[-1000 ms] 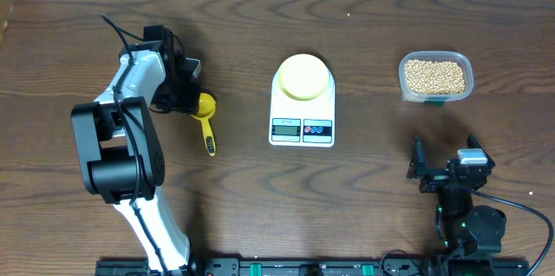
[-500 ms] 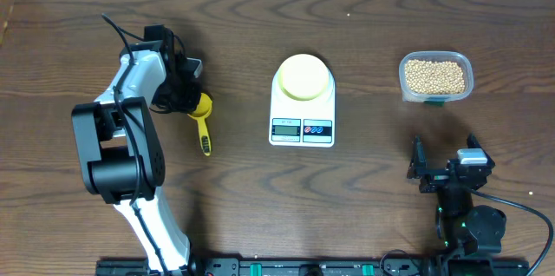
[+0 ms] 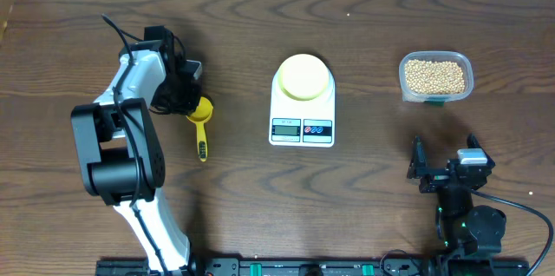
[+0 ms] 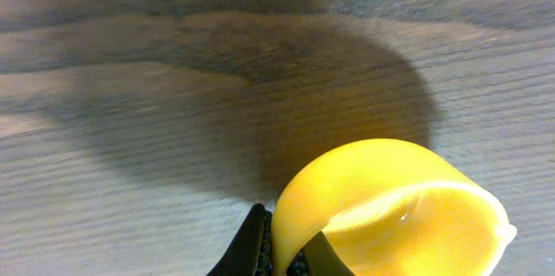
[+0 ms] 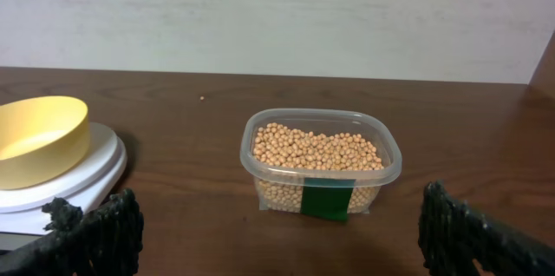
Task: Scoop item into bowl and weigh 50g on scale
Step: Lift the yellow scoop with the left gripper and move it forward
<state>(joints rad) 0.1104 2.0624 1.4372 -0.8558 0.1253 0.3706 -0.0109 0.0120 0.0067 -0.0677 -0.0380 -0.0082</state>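
Presently my left claw [image 3: 184,94] sits at the cup of the yellow scoop [image 3: 202,126], its fingers [image 4: 257,239] astride the cup wall; they are clamped on it. My right claw [image 3: 444,161] rests spread wide, holding nothing, near the beans [image 3: 435,75], which lie in their clear tub [image 5: 321,116]. The bowl [image 3: 303,76] stands on the scale [image 3: 302,128] and appears empty. Risk: a hold on the rounded cup, not the handle, may let the scoop twist or slip. Bare worktop [image 3: 364,189] separates scale and tub; the scale stands between scoop and beans.
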